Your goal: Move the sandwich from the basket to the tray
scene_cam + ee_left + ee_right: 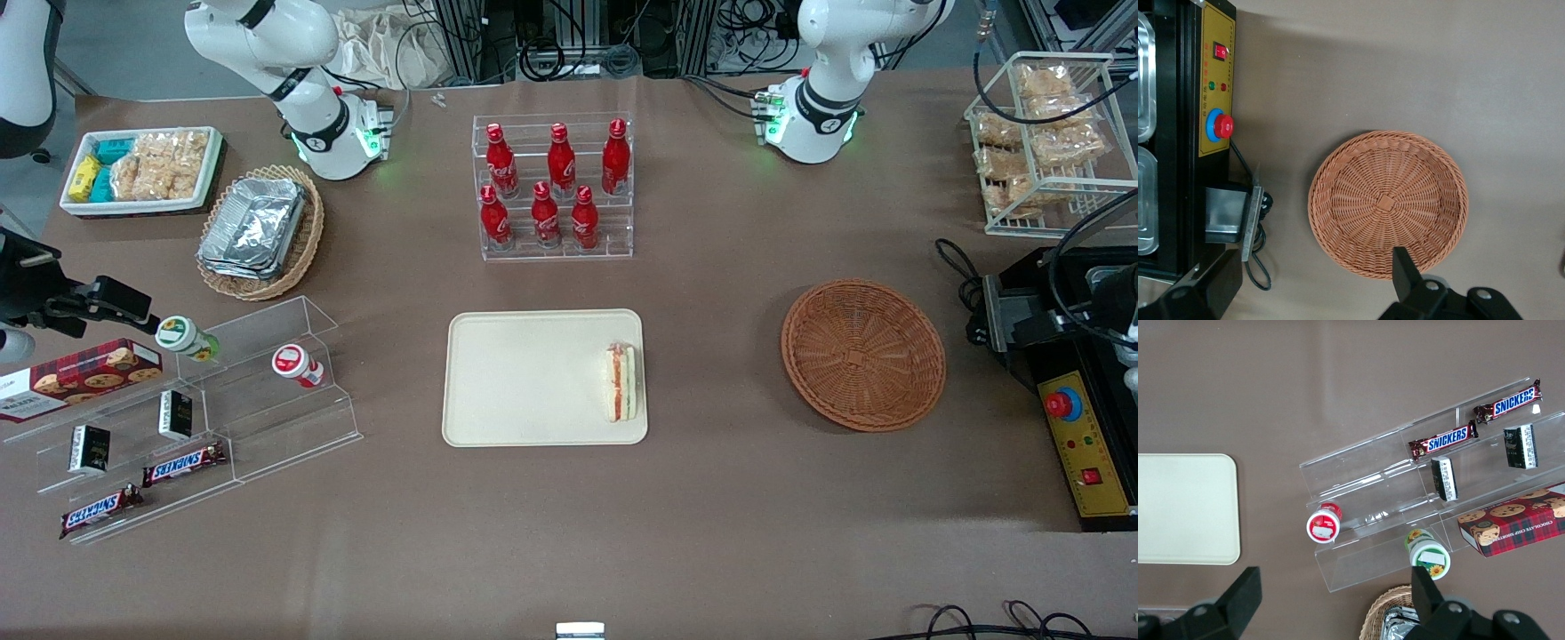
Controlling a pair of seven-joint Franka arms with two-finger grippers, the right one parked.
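White glossy arm (831,67), black joint band, green base light; black tool (1415,290).

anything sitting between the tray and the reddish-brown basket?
Nothing: bare brown tabletop between tray and basket in the front view. The sandwich lies on the tray; the hand hangs above the basket.

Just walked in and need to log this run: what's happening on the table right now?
The sandwich lies on the tray, near the edge that faces the basket. The basket holds nothing. The working arm's end effector is empty and open, hanging above the basket, as its wrist camera looks straight down into it. Nothing is being held at this moment; the transfer looks done.
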